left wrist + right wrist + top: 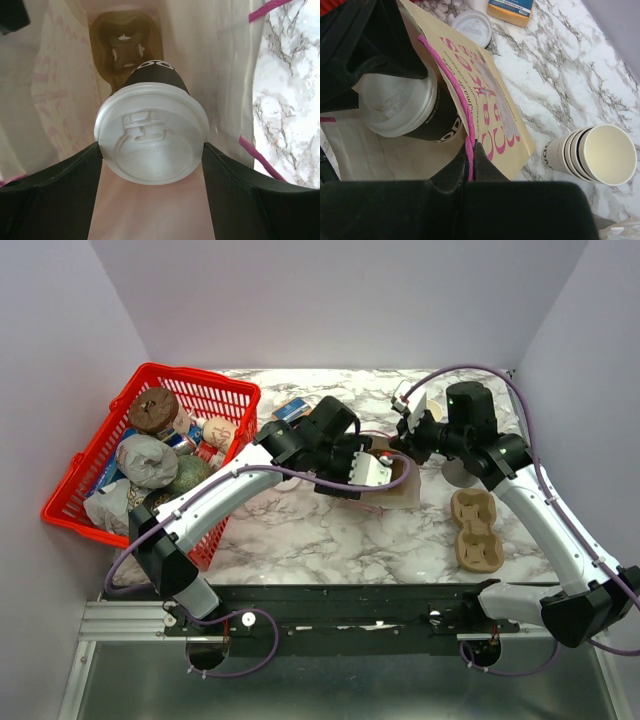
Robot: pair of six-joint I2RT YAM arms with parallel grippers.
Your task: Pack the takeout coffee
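The takeout coffee (pixel 150 135) has a round white lid and a dark lower body with white letters. My left gripper (pixel 151 150) is shut on it at the lid rim and holds it inside the open tan paper bag (pixel 235 75), above a brown cup carrier (pixel 125 45) at the bag's bottom. The right wrist view shows the coffee (pixel 395 107) tilted in the bag's mouth. My right gripper (pixel 471 145) is shut on the bag's pink handle (pixel 450 75) at the rim. In the top view both grippers, left (pixel 368 468) and right (pixel 408 432), meet at the bag (pixel 400 490).
A stack of plain cream cups (pixel 592 152) lies right of the bag. A loose white lid (pixel 471 27) and a yellow-blue box (pixel 512 9) lie beyond it. A second brown carrier (pixel 475 530) lies at the front right. A red basket (pixel 200 375) of groceries stands at the left.
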